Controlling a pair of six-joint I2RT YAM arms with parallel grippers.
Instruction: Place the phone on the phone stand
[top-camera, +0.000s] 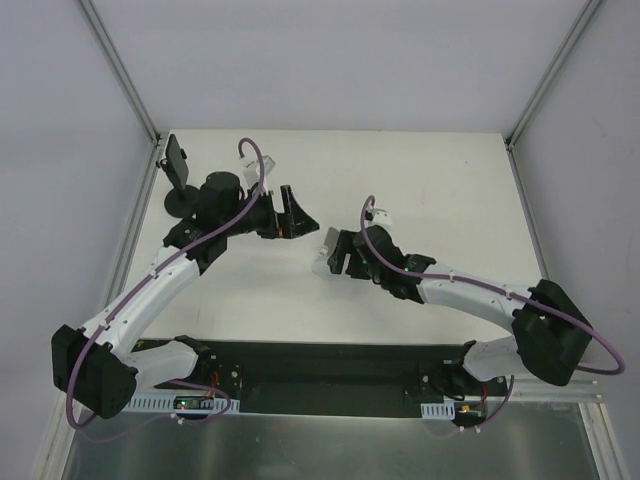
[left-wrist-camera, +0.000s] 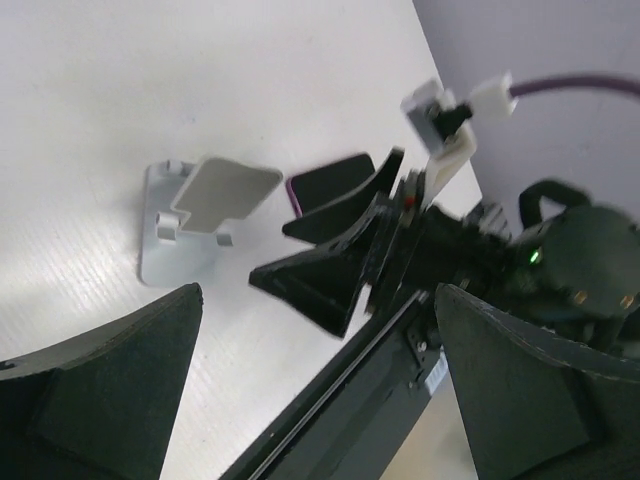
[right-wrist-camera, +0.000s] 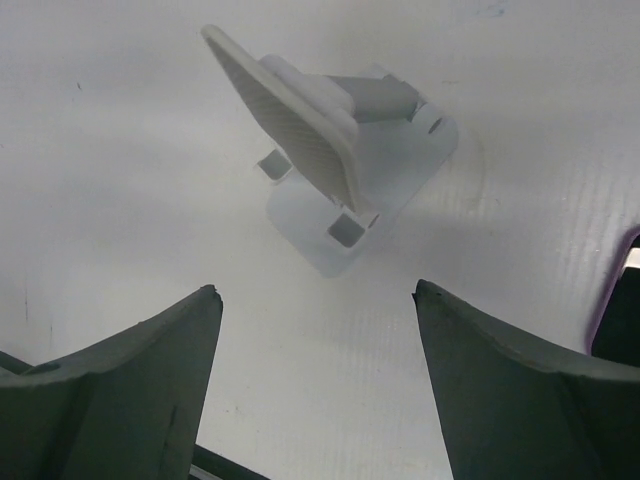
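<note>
Though ribbed, white table (top-camera: 420, 170); grey walls (top-camera: 320, 60).

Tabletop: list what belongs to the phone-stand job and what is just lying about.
Job:
white phone stand
phone, dark with a purple edge, near the stand

Lying about:
black round-based holder at the table's far left corner

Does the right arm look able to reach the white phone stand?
Probably yes. The phone stand sits just ahead of the right gripper, its jaws apart, with nothing in between.
</note>
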